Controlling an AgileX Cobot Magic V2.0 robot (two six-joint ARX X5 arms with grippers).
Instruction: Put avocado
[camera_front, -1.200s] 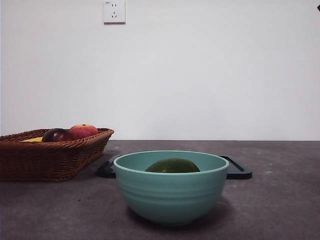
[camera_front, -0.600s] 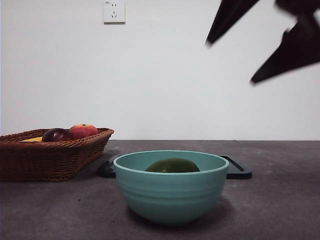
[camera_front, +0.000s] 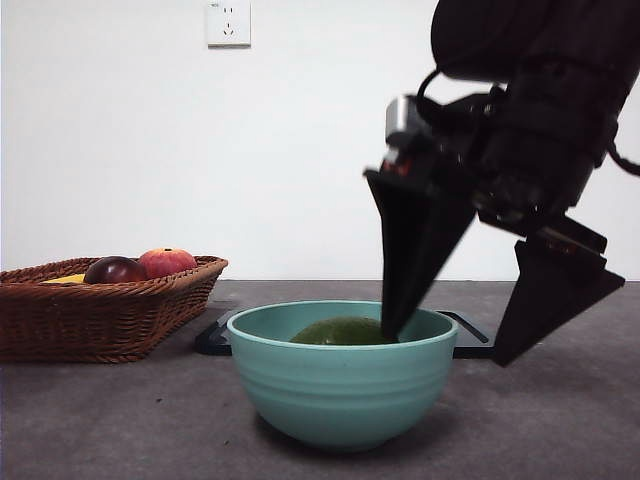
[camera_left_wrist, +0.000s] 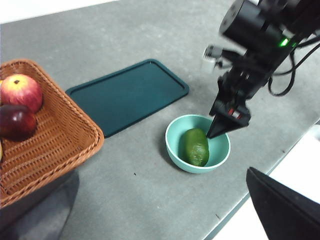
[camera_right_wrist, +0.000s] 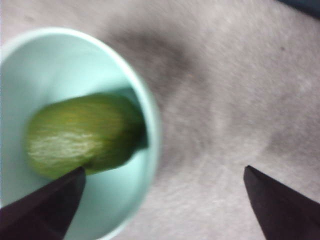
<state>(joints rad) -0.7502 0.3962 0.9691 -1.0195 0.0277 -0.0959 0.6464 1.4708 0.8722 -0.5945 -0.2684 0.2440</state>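
Green avocado (camera_front: 345, 332) apparently beside right gripper (camera_front: 445, 345).

Your right end effector (camera_front: 470, 335) hangs low over the worktop (camera_front: 560, 420) with its two black jaws spread wide, tips pointing down, the wrist tilted above them. Your left end effector waits high up; you see only one jaw of it.

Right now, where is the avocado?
The avocado lies inside the teal bowl at the front middle of the table, ahead of the dark tray. The right gripper is open, one jaw dipping inside the bowl's rim.
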